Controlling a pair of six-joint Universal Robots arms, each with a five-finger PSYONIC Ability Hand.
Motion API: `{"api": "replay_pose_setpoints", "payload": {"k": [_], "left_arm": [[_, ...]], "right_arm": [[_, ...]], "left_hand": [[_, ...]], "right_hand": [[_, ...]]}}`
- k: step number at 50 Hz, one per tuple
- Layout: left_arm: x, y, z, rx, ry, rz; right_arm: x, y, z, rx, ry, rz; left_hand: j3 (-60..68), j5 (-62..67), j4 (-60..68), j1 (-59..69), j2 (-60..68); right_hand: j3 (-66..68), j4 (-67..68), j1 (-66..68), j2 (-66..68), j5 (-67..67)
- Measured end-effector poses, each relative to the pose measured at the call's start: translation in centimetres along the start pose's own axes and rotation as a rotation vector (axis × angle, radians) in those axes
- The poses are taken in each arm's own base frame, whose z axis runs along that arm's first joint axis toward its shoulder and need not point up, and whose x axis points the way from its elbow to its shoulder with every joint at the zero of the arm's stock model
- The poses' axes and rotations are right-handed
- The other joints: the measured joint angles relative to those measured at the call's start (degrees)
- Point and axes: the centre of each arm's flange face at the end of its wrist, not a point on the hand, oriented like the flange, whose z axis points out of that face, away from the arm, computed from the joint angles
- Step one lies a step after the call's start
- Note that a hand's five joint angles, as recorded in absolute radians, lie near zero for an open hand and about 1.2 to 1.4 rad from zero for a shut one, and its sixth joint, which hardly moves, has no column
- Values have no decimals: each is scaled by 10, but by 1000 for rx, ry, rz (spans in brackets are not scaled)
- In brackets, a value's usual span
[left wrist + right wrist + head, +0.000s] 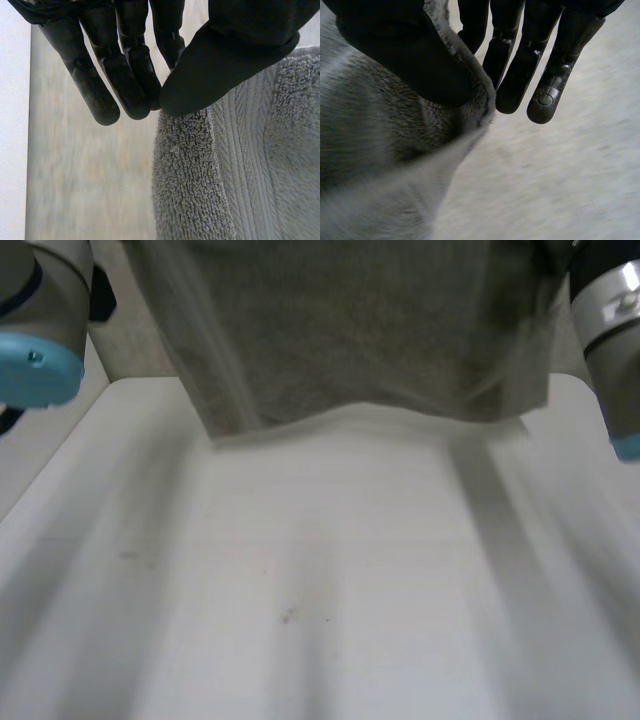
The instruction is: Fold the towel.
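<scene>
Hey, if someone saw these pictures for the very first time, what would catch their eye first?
The grey towel stands out first: it hangs spread between the two arms, lifted above the white table. Next are the black hands. The left hand pinches one top corner of the towel between thumb and fingers, and the right hand pinches the towel's edge the same way.

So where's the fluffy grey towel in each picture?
Head view: the fluffy grey towel hangs between both arms, above the white table.
Left wrist view: the towel is pinched at the left hand's thumb.
Right wrist view: the towel is pinched at the right hand's thumb.
Shared landmark: the white table.
</scene>
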Motion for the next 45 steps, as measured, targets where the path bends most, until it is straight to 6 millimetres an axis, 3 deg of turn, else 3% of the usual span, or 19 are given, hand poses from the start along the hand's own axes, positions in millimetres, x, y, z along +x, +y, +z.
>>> {"api": "replay_pose_setpoints", "payload": {"k": [2,5,8,15,18,22,27,34,40,45], "left_arm": [[-5,12,-6,-56,-15,5],[-21,51,-27,-238,-61,33],[-32,75,-42,-344,-89,55],[-67,144,-103,-644,-166,119],[-77,162,-124,-717,-180,130],[-84,169,-140,-742,-184,127],[-88,162,-144,-699,-172,111],[-87,153,-143,-638,-126,94],[-87,158,-149,-654,-55,136],[-87,164,-153,-673,-8,190]], "right_arm": [[-8,7,-8,-55,-58,20],[-34,29,-39,-253,-234,88],[-48,42,-57,-364,-317,125],[-84,90,-112,-655,-485,199],[-91,110,-128,-733,-506,216],[-95,129,-141,-793,-505,239],[-96,139,-145,-814,-477,280],[-96,138,-147,-830,-426,381],[-98,136,-152,-845,-418,424],[-100,135,-155,-850,-424,427]], "left_hand": [[0,0,0,0,0],[0,0,0,0,0],[0,0,0,0,0],[0,0,0,0,0],[0,0,0,0,0],[0,0,0,0,0],[0,0,0,0,0],[0,0,0,0,0],[-140,-134,-140,-102,-143],[-119,-121,-121,-78,-119]], "right_hand": [[0,0,0,0,0],[0,0,0,0,0],[0,0,0,0,0],[0,0,0,0,0],[0,0,0,0,0],[0,0,0,0,0],[0,0,0,0,0],[0,0,0,0,0],[0,0,0,0,0],[0,0,0,0,0]]}}
